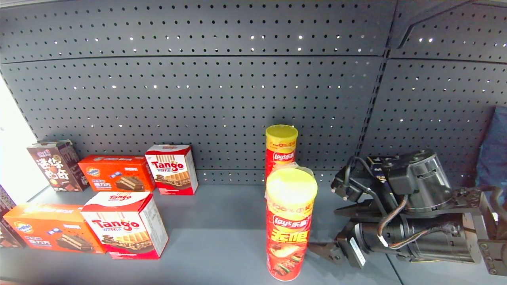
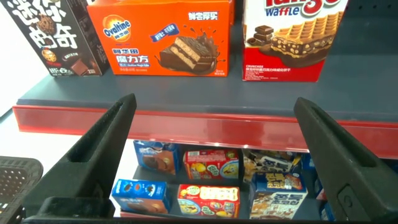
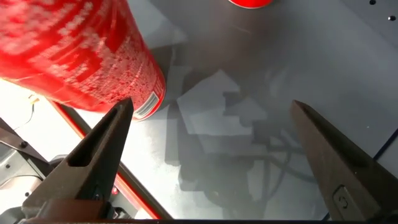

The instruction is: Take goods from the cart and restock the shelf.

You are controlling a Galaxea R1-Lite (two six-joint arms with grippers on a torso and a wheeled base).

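while empty, right fingers (image 1: 326,251) wide beside front chip can (image 1: 290,225), left fingers (image 2: 102,137) wide too

The right arm (image 1: 420,233) lies low and slanted downward, pointing toward the robot's left; the right gripper (image 1: 332,229) has its jaws spread wide. The left gripper (image 2: 211,162) likewise gapes, fingers (image 2: 93,155) well apart.

The right arm (image 1: 416,233) was black, with a silvery drum-shaped joint (image 1: 429,174), a brown cable (image 1: 390,218), a pale label (image 1: 356,251) and what seemed screws (image 1: 488,246) along its bracket (image 1: 484,221). The left tool (image 2: 216,102) and right tool (image 3: 208,112) had dark, wedge-shaped fingers (image 2: 99,149).
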